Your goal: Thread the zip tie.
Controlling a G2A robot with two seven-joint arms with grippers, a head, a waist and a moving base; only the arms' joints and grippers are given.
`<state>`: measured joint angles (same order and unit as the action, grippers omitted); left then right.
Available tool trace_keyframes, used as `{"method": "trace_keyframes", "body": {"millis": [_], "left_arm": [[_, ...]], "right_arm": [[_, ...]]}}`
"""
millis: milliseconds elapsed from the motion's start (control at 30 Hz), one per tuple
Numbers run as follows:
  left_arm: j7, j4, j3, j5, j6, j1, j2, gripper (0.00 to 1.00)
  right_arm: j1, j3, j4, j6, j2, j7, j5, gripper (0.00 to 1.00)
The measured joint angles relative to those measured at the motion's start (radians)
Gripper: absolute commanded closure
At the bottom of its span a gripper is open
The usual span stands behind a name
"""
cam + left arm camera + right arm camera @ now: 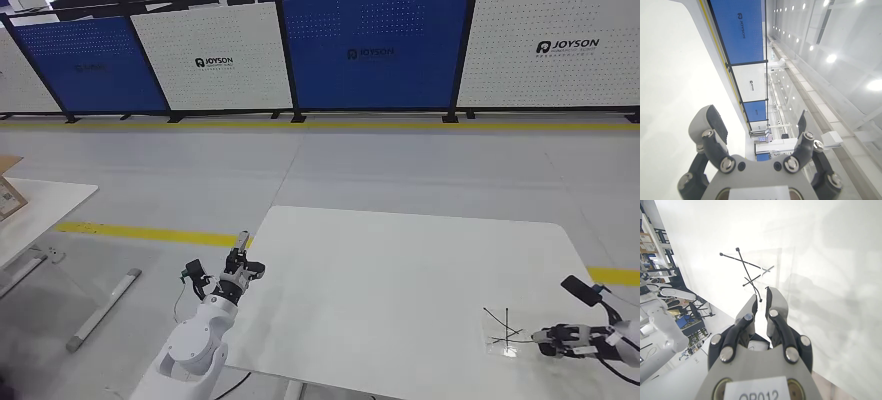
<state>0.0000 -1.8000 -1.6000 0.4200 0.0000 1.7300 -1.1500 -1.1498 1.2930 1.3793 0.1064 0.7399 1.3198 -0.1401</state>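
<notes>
The right end effector [761,291] hangs low over the bench [810,247] near its right corner, its jaws only narrowly parted and holding nothing; the head of one zip tie [745,270] lies just at the gap between them. The step in hand looks to be the pick-up; the jaws should close on that head alone, low and square, so the thin strap does not slip out sideways. Two other ties [734,258] cross the same strap and may drag along; what looks like a clear sheet [772,260] lies under their tips. The left end effector [758,109] is wide open and empty, at the bench's left edge, well apart.
</notes>
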Motion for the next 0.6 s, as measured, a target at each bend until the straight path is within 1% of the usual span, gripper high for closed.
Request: {"method": "trace_keyframes", "body": {"millis": [267,400,433,600], "left_arm": [[0.000,0.000,0.000,0.000,0.000,0.000,0.000,0.00],[0.000,0.000,0.000,0.000,0.000,0.000,0.000,0.00],[0.000,0.000,0.000,0.000,0.000,0.000,0.000,0.00],[0.000,0.000,0.000,0.000,0.000,0.000,0.000,0.00]], "right_arm": [[0.009,-0.006,0.006,0.012,0.000,0.004,-0.012,0.89],[0.011,-0.008,0.008,0.017,-0.001,0.007,-0.017,0.96],[0.012,-0.009,0.008,0.018,-0.001,0.007,-0.018,1.00],[0.013,-0.012,0.010,0.022,-0.001,0.008,-0.021,1.00]]}}
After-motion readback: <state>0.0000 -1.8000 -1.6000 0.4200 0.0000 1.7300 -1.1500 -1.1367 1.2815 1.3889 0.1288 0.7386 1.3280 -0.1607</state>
